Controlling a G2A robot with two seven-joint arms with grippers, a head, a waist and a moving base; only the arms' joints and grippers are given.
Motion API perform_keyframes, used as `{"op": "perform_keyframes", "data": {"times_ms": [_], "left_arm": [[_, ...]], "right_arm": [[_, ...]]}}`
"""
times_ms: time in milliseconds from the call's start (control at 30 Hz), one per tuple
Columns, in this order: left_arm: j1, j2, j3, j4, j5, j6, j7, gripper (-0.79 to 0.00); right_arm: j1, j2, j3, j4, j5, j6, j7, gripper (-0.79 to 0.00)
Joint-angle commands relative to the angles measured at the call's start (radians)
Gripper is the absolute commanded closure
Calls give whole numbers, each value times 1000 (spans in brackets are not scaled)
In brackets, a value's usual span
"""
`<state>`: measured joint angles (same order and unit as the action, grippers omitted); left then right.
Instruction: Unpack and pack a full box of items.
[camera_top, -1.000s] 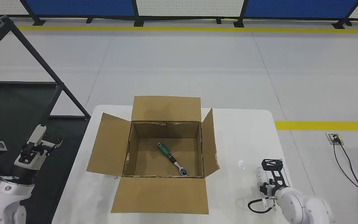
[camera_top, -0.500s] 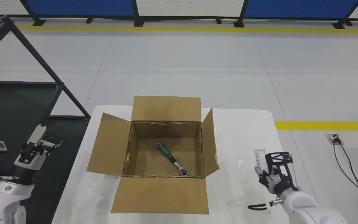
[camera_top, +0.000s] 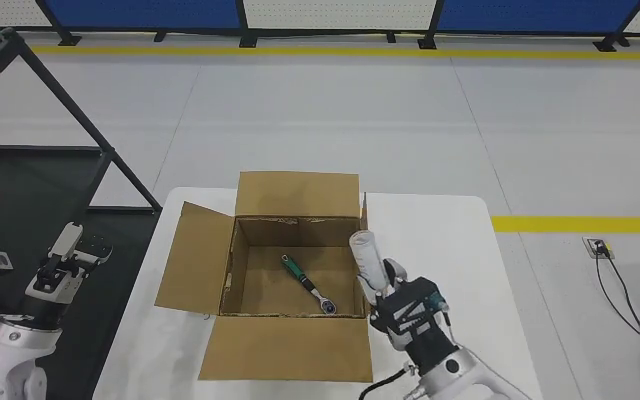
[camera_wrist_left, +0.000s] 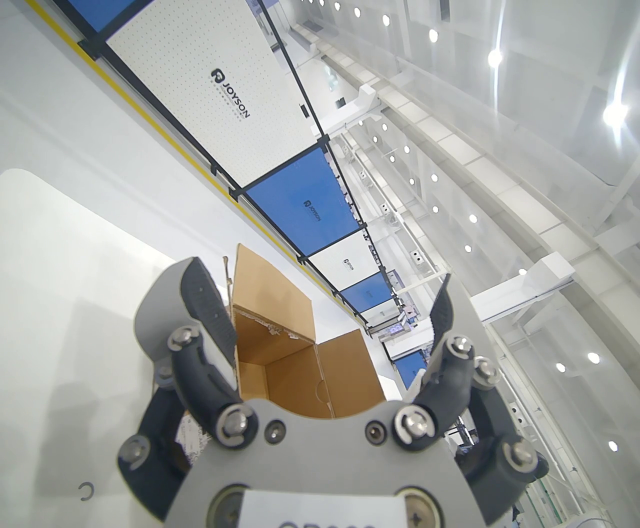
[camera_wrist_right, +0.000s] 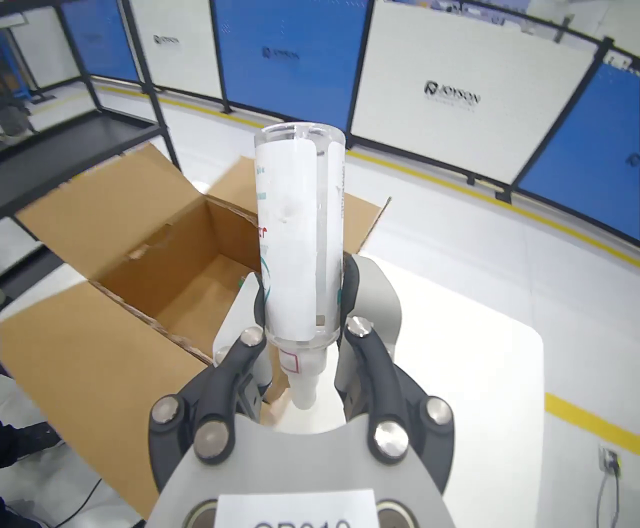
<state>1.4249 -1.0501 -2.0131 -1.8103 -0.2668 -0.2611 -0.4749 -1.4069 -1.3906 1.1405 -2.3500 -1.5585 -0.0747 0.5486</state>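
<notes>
Bottle (camera_wrist_right: 299, 220), clear smooth cylinder, by cardboard box (camera_wrist_right: 112, 215)

Print on wall panels, 1 bottle label and 2 stickers

The white and blue wall panels (camera_wrist_right: 452, 95) at the far side of the room each carry a dark logo with a short wordmark. The white label (camera_wrist_right: 287, 235) on the bottle (camera_wrist_right: 327, 200) has fine green print and a red mark, both too small to read. A white sticker (camera_wrist_right: 297, 507) at the base of the right gripper (camera_wrist_right: 302, 285), and one like it on the left gripper (camera_wrist_left: 322, 295), show dark characters cut off at the edge.
</notes>
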Motion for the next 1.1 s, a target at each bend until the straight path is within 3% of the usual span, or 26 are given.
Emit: {"op": "perform_keyframes", "data": {"times_ms": [0, 200, 400, 767, 833, 1067], "left_arm": [[0, 0, 0, 0, 0, 0, 0, -785], [0, 0, 0, 0, 0, 0, 0, -785], [0, 0, 0, 0, 0, 0, 0, -785], [0, 0, 0, 0, 0, 0, 0, -785], [0, 0, 0, 0, 0, 0, 0, -785], [0, 0, 0, 0, 0, 0, 0, -785]], "right_arm": [[33, -8, -83, 0, -29, 38, -3, 0], [121, -35, -248, 0, -99, 134, 78, 0], [180, -51, -274, 20, -155, 149, 277, 0], [183, -52, -275, 22, -161, 156, 284, 0], [177, -52, -270, 74, -148, 132, 272, 0], [379, -103, -381, 280, -106, 131, 326, 0]]}}
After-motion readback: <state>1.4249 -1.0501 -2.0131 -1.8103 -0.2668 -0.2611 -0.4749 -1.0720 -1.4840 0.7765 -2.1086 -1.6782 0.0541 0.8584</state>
